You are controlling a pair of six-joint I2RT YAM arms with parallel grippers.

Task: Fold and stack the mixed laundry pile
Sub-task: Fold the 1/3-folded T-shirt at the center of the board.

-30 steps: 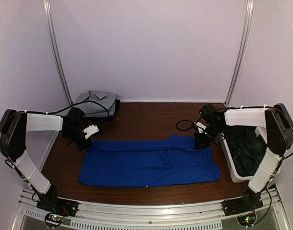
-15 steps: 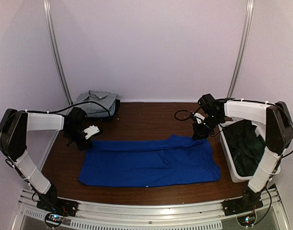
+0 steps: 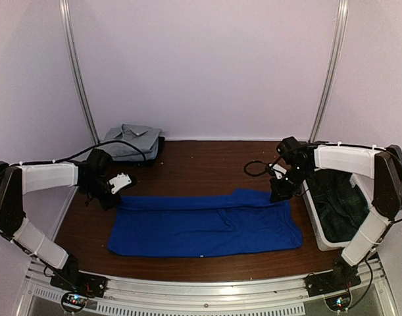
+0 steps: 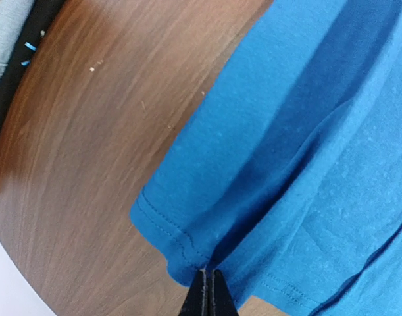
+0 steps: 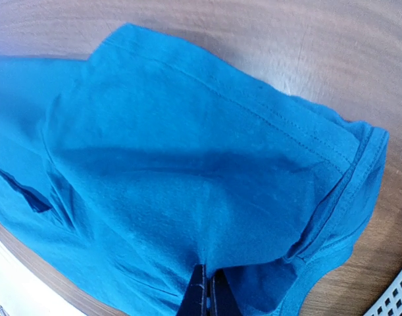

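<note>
- Royal-blue garment [image 3: 204,224]: lies spread flat across the middle of the brown desk [image 3: 201,168], its long side running left to right and its hems toward the two arms.
- Left pincer [image 4: 206,280]: clenched on the far-left corner of the royal-blue garment. In the left wrist view the two dark fingers meet with no gap at the stitched hem, and creases in the cloth run out from that point.
- Right pincer [image 5: 205,280]: clenched on the far-right corner of the same garment. In the right wrist view the cloth bunches into folds that converge on the closed fingertips, beside the hemmed edge.
- Light grey shirt [image 3: 129,140]: folded, collar showing, at the far-left corner of the desk. It rests on a dark folded piece [image 3: 158,149] whose edge shows at its right side. Both lie apart from the royal-blue garment.
- White bin [image 3: 329,245]: stands at the right edge of the desk, just beside the right end of the royal-blue garment.
- Dark green-black piece [image 3: 335,201]: lies crumpled inside the white bin, partly hidden by the right arm.
</note>
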